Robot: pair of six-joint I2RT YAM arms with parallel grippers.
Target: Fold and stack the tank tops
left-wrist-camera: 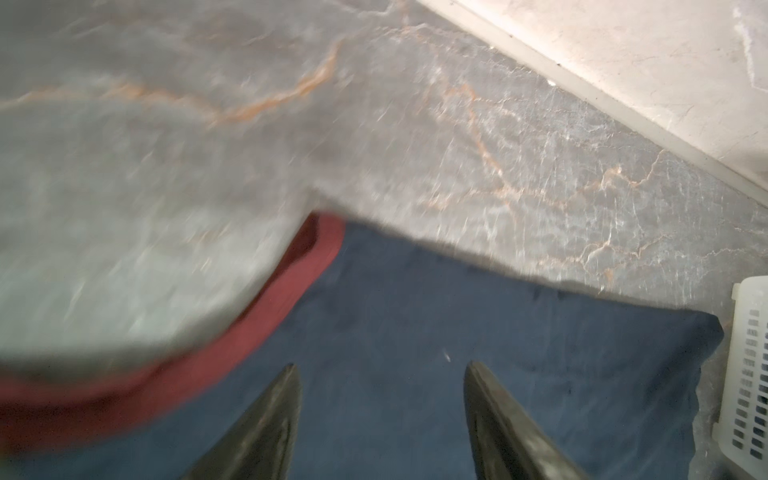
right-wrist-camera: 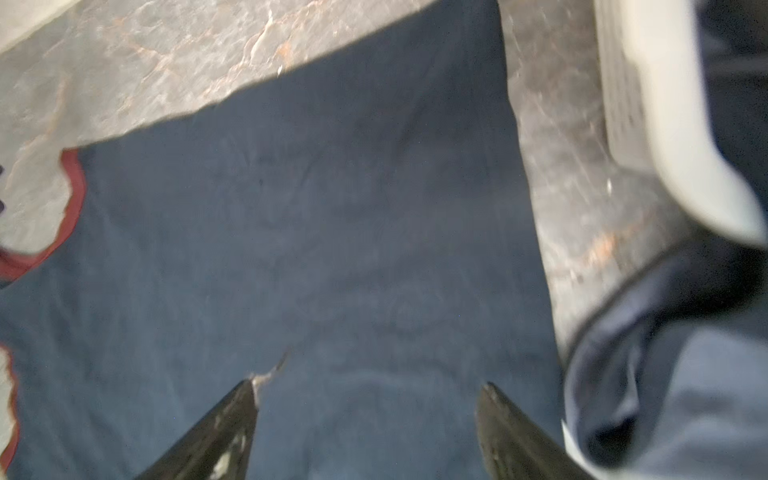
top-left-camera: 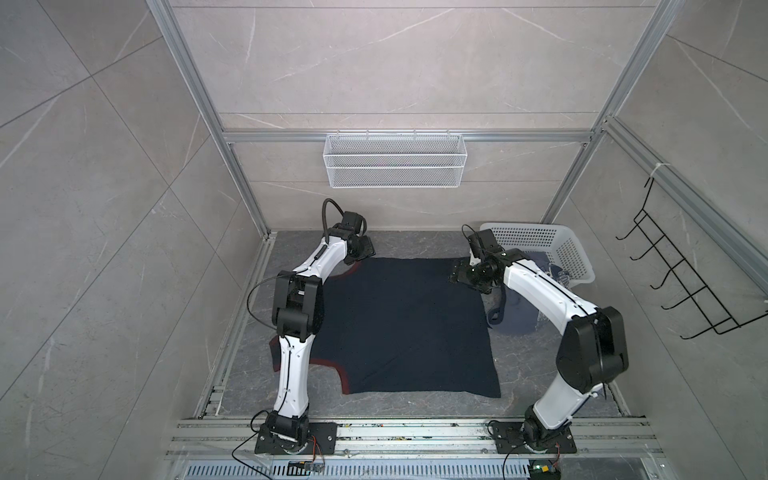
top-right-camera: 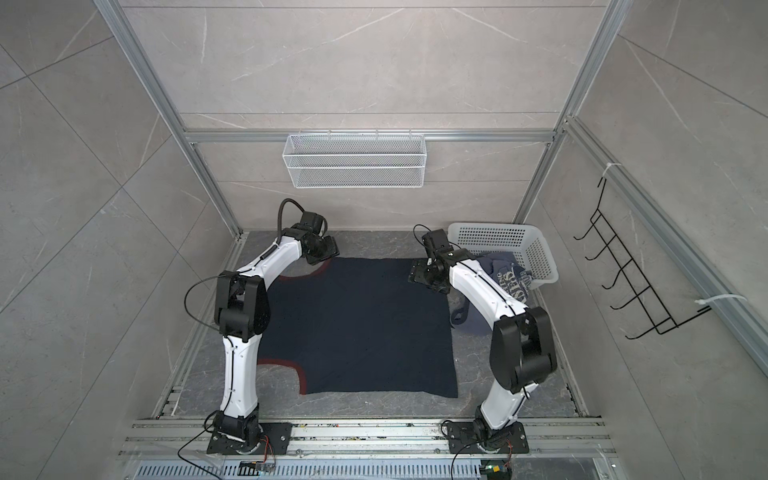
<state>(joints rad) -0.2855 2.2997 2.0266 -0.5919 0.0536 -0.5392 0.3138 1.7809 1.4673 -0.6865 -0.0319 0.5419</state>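
Observation:
A dark navy tank top with maroon trim lies flat on the table, plain side up. My left gripper hovers over its far left corner. In the left wrist view this gripper is open above navy cloth, beside the maroon armhole trim. My right gripper is at the far right corner. The right wrist view shows it open over the navy cloth. A slate-blue tank top with whitish lettering spills from the basket onto the table.
A white perforated plastic basket sits at the back right. A wire mesh basket hangs on the back wall. A black hook rack is on the right wall. Aluminium rails run along the front edge.

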